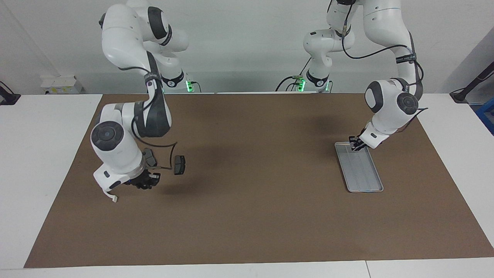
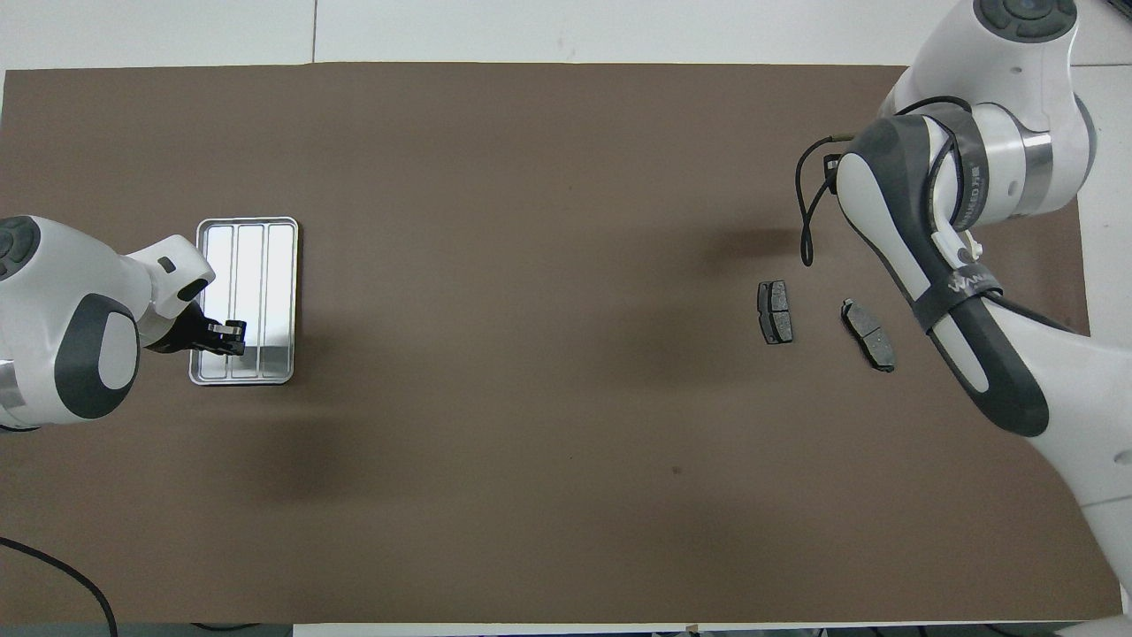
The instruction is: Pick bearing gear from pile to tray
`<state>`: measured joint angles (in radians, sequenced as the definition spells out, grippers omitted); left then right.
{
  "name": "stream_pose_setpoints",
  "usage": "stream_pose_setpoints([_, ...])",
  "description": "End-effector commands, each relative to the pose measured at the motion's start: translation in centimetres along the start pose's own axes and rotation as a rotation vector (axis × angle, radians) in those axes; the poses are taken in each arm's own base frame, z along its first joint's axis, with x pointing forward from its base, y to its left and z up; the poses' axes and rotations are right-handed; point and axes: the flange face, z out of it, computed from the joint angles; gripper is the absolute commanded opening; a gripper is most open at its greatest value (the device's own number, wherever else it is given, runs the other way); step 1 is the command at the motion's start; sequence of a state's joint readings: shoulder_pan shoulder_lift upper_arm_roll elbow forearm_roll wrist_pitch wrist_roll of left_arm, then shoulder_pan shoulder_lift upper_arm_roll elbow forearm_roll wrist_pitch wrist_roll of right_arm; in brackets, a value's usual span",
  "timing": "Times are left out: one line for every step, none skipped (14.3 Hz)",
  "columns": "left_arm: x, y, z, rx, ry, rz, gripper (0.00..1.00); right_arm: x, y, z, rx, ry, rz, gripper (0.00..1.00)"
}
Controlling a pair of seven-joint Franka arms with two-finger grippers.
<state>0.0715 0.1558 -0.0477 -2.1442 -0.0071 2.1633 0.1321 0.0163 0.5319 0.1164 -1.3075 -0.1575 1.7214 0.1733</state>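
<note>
The silver tray [image 1: 364, 181] [image 2: 265, 257] lies on the brown mat toward the left arm's end. My left gripper [image 1: 354, 143] [image 2: 228, 334] hangs closed on something small, low over the tray's end nearer the robots. The pile sits toward the right arm's end: two dark brake pads [image 1: 179, 165] [image 1: 149, 157] [image 2: 775, 311] [image 2: 868, 333] and a white arc bracket [image 1: 110, 194]. My right gripper [image 1: 144, 182] hovers well above the mat beside the bracket; in the overhead view its own arm covers it. The bearing gear is hidden in both views.
The brown mat [image 1: 251, 216] covers most of the white table. A black cable loops from the right wrist [image 1: 162, 146] over the brake pads. The right arm's elbow [image 2: 929, 203] stands above the pile.
</note>
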Motion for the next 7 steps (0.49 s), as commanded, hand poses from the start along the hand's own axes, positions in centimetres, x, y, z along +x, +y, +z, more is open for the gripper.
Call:
stream_pose_setpoints([-0.6,0.5,0.3,-0.015,0.050,-0.013,0.00,-4.5,-8.1,-7.5,0.026,-0.034,0.072,0.00])
stream_pose_setpoints([-0.5,0.6,0.8,-0.016,0.048,-0.012,0.00,-5.9,-12.0,-8.7,0.036,-0.043,0.154,0.00])
stream_pose_setpoints([-0.3,0.6,1.1,-0.016,0.050,-0.013,0.00,-7.3,-16.3,-9.2,0.066,-0.044,0.235,0.00])
stream_pose_setpoints([-0.2,0.5,1.3,-0.015,0.057,-0.014,0.00,-8.2,-19.5,-9.6,0.114,-0.048,0.330,0.00])
stream_pose_setpoints([-0.1,0.6,1.5,-0.015,0.059,-0.015,0.00,-8.9,-22.2,-10.0,0.152,-0.030,0.401,0.00])
stream_pose_setpoints([0.0,0.7,1.7,-0.015,0.062,-0.018,0.00,-10.0,-25.7,-9.6,0.169,-0.020,0.438,0.00])
stream_pose_setpoints([0.0,0.8,1.7,-0.014,0.062,-0.017,0.00,-10.6,-28.9,-8.7,0.197,-0.005,0.473,0.00])
